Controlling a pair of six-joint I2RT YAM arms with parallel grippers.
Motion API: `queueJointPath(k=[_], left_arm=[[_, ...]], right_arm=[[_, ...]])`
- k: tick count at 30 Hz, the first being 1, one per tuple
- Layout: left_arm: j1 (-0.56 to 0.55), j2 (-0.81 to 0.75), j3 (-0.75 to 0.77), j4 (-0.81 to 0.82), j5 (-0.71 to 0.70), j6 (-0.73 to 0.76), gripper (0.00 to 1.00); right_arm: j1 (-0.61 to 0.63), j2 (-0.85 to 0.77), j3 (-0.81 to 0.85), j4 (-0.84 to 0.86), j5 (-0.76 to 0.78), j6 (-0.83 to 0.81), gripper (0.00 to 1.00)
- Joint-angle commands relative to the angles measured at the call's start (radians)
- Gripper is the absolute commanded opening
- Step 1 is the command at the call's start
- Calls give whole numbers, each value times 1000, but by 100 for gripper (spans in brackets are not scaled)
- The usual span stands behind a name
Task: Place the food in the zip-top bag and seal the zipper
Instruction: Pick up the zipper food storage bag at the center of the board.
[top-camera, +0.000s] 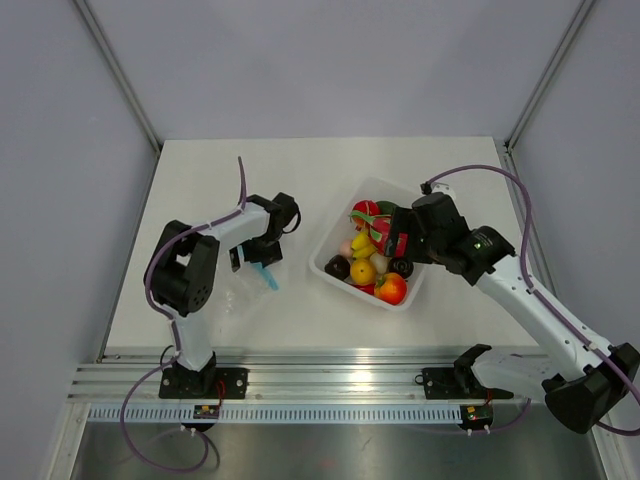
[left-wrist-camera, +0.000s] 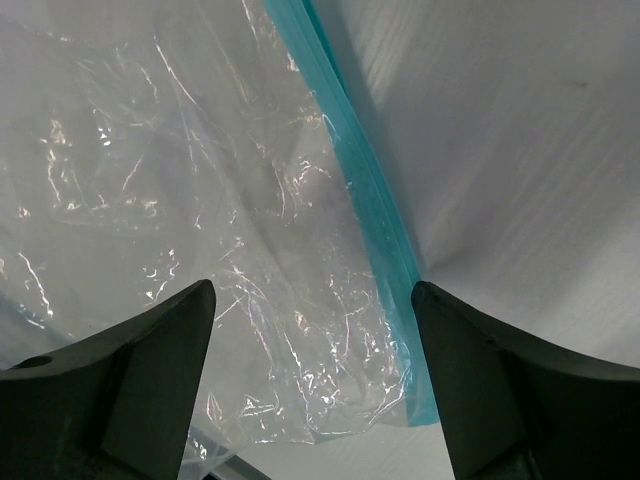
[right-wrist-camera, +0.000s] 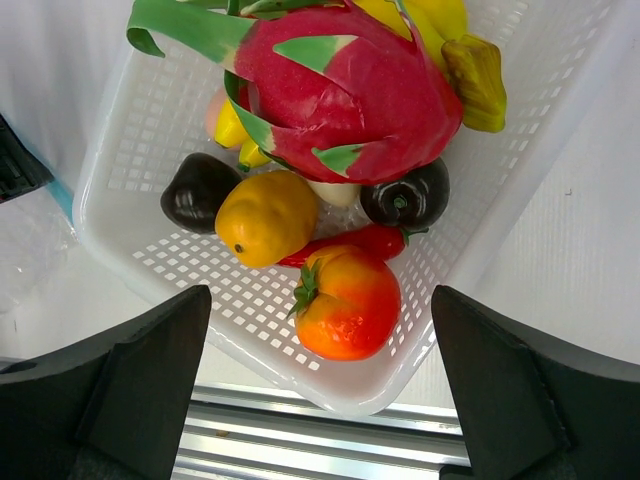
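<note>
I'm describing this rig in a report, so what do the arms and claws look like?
Left arm and right arm: white links, black joint housings, a purple cable along each. Left claw and right claw: black, wedge-shaped fingers. A green light shows near the right wrist.

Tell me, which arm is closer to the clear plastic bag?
Left. The left end effector hangs just above the bag; the right end effector is above the white basket.

On tabletop (top-camera: 300, 180), at left: zip-top bag (top-camera: 240, 292), zipper (top-camera: 268, 279) along its right edge; to its right, apart: food (top-camera: 364, 270) heaped in tray (top-camera: 319, 262).
</note>
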Motion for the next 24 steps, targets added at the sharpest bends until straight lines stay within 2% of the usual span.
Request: queueJointPath(k=[1, 3, 8, 13, 19, 24], left_arm=[[-25, -92, -19, 69, -13, -3, 85], [-44, -113, -28, 97, -16, 14, 88], [-62, -57, -22, 74, -11, 0, 92], [-84, -72, -47, 118, 1, 0, 91], [-119, -110, -12, 85, -72, -12, 87], [-131, -83, 24, 75, -72, -15, 91]], right_arm=[[2, -31, 2, -3, -2, 17, 100], [2, -33, -3, -1, -2, 20, 100], [2, -30, -20, 6, -8, 27, 100], [2, -44, -32, 5, -8, 35, 100], [2, -47, -38, -7, -4, 35, 99], [2, -51, -46, -6, -16, 37, 100]])
